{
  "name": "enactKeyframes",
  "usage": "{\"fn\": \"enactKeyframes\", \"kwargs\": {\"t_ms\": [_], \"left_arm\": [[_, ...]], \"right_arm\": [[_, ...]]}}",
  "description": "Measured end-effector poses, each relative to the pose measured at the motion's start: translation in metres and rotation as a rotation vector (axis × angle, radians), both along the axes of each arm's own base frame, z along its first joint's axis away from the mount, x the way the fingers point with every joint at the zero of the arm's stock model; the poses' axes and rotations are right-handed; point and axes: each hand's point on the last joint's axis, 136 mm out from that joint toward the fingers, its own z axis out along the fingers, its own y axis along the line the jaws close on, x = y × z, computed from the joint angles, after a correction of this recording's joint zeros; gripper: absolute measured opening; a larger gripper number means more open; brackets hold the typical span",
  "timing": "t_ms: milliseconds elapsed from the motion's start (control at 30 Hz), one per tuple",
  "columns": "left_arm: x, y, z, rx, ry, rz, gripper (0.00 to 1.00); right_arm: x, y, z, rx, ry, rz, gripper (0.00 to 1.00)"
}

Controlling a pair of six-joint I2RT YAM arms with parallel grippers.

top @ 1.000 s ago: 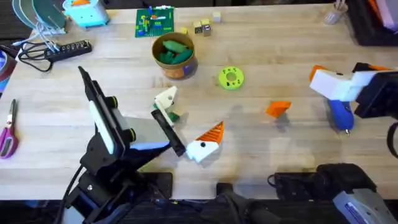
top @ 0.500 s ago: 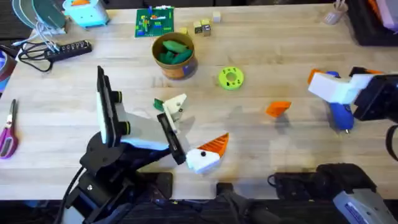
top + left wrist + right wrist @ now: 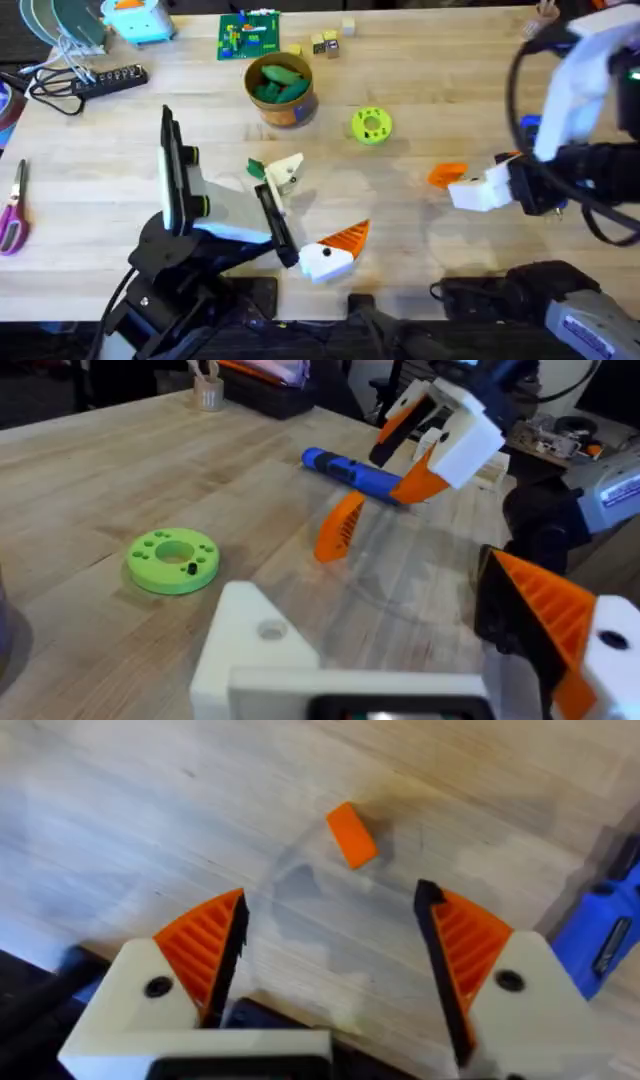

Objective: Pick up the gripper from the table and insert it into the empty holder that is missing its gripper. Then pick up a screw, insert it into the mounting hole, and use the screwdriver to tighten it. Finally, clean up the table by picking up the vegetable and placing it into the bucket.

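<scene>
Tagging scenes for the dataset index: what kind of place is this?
Probably a robotics lab or maker workbench: a butcher-block table carrying a power strip, a blue electric screwdriver, a loose orange printed fingertip and pink-handled scissors.

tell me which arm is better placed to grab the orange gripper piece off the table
Right. The right gripper is open and hangs close by the orange gripper piece, while the left gripper sits farther away near the table's middle.
</scene>
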Motion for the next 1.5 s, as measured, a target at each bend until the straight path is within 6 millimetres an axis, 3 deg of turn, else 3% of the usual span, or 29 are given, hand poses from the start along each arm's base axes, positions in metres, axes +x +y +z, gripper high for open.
{"fn": "enactKeyframes", "kwargs": {"t_ms": [267, 433, 633, 867, 1000, 1100, 1267, 1367, 1433, 1467, 1500], "left_arm": [[0.0, 0.0, 0.0, 0.0, 0.0, 0.0, 0.992], [0.0, 0.0, 0.0, 0.0, 0.0, 0.0, 0.992], [0.0, 0.0, 0.0, 0.0, 0.001, 0.0, 0.992], [0.0, 0.0, 0.0, 0.0, 0.0, 0.0, 0.992], [0.0, 0.0, 0.0, 0.0, 0.001, 0.0, 0.992], [0.0, 0.0, 0.0, 0.0, 0.001, 0.0, 0.992], [0.0, 0.0, 0.0, -0.001, 0.002, 0.0, 0.992], [0.0, 0.0, 0.0, -0.001, 0.003, 0.0, 0.992], [0.0, 0.0, 0.0, -0.001, 0.003, 0.0, 0.992], [0.0, 0.0, 0.0, -0.001, 0.003, 0.0, 0.992], [0.0, 0.0, 0.0, -0.001, 0.003, 0.0, 0.992]], "right_arm": [[0.019, -0.006, -0.039, -0.224, 0.119, 0.212, 0.991], [0.042, -0.003, -0.052, -0.285, 0.103, 0.302, 0.967], [0.04, -0.006, -0.064, -0.313, 0.158, 0.333, 0.766], [0.04, -0.007, -0.064, -0.32, 0.155, 0.345, 0.409], [0.04, -0.006, -0.063, -0.318, 0.153, 0.349, 0.072], [0.041, -0.004, -0.062, -0.31, 0.143, 0.352, 0.011], [0.041, -0.001, -0.032, -0.266, 0.045, 0.282, 0.01], [0.037, 0.012, -0.012, -0.155, -0.022, 0.233, 0.009], [0.036, 0.031, 0.006, -0.019, -0.085, 0.225, 0.009], [0.041, 0.066, 0.035, 0.229, -0.185, 0.235, 0.009], [0.041, 0.078, 0.043, 0.317, -0.198, 0.238, 0.009]]}}
